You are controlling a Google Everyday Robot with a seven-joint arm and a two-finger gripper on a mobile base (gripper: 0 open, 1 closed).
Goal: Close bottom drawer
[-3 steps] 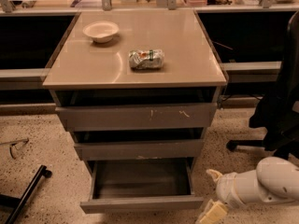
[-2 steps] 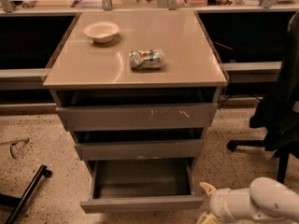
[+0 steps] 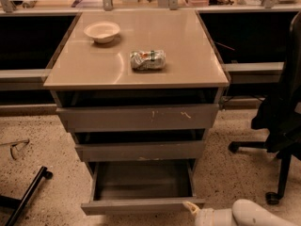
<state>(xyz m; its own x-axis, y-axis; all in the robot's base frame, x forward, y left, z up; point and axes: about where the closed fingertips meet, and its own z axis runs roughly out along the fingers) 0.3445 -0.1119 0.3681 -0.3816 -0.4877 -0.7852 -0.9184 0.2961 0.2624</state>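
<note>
Speckled floor (image 3: 51, 140), bottom drawer (image 3: 140, 205) stands pulled out, end effector (image 3: 192, 207) low beside its front right corner, grip state indiscernible.

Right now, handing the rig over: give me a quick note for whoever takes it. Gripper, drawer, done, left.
Gripper: low at the bottom right of the view, at the right end of the bottom drawer front panel; contact unclear.
Bottom drawer: pulled well out, grey interior showing, nothing visible inside.
Done: gripper is placed at the panel; the drawer is not yet closed.
Left: probably push the panel straight in until it sits under the middle drawer.
Bowl and crushed can sit on the cabinet top, not in the push path.
</note>
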